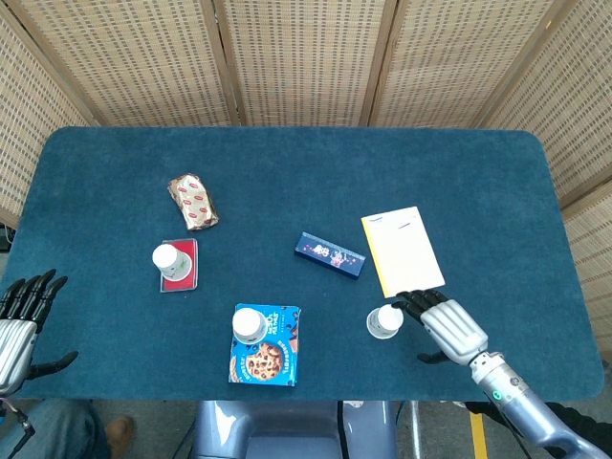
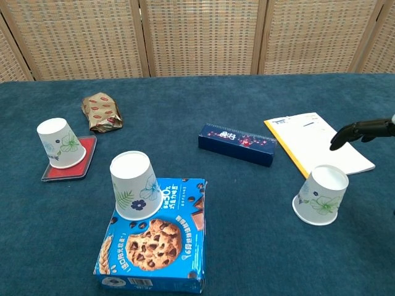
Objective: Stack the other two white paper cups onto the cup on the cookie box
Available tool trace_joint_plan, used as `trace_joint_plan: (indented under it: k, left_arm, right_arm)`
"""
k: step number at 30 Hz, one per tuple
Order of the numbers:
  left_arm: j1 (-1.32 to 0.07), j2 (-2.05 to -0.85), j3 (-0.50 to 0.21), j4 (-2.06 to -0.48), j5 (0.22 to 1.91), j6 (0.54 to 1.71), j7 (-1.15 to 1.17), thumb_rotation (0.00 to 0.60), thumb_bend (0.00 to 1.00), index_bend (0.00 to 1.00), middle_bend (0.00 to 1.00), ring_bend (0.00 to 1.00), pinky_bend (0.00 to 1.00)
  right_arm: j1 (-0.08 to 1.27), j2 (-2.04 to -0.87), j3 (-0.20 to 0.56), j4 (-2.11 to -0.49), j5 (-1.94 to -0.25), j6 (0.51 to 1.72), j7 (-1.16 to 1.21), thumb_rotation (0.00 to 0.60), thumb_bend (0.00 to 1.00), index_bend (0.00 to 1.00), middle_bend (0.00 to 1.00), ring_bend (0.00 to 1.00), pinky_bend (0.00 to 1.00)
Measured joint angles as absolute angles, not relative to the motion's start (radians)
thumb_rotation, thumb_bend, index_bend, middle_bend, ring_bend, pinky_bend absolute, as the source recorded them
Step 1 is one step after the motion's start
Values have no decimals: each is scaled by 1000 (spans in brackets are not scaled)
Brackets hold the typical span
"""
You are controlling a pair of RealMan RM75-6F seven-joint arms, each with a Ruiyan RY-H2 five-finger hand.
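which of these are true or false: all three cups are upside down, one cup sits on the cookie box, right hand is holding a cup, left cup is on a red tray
1. All three cups are upside down. True.
2. One cup sits on the cookie box. True.
3. The right hand holds a cup. False: it is open beside the right cup, not gripping it.
4. The left cup stands on a red tray. True.
5. The left hand is over the table. True: it is over the table's left part.
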State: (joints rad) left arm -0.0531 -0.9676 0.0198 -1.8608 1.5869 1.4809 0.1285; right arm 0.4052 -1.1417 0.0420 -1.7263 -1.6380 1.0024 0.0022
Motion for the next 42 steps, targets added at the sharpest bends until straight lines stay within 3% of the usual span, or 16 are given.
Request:
trace_joint_plan:
  k: [13, 19, 25, 34, 42]
  left_arm:
    - [-68, -972, 15, -1864, 1559, 1451, 140, 600, 0, 0, 0, 0, 0]
    - [-72, -970, 13, -1864, 1551, 1446, 135, 600, 0, 0, 0, 0, 0]
    - [-75, -968, 11, -1864, 1544, 1441, 130, 600, 0, 0, 0, 0, 0]
    - [-74, -965, 13, -1867, 1546, 1444, 124, 600, 0, 0, 0, 0, 0]
    - [-75, -960, 10, -1867, 1543, 1447, 114, 600, 0, 0, 0, 0, 0]
  right_arm:
    - [509, -1222, 99, -1733, -1401, 841, -147, 600, 294, 271, 317, 280, 291]
    - [554, -1275, 118, -1714, -1312, 801, -185, 600, 424, 405, 452, 401, 408]
    - [569, -1299, 128, -1710, -1281, 804, -170, 600, 525, 449, 491, 444, 479]
    - [564, -1233, 148, -1803, -1333, 869, -118, 600, 527, 449, 491, 445, 481]
    - [583, -1089, 223, -2008, -1350, 915, -118, 600, 528, 449, 491, 446, 481]
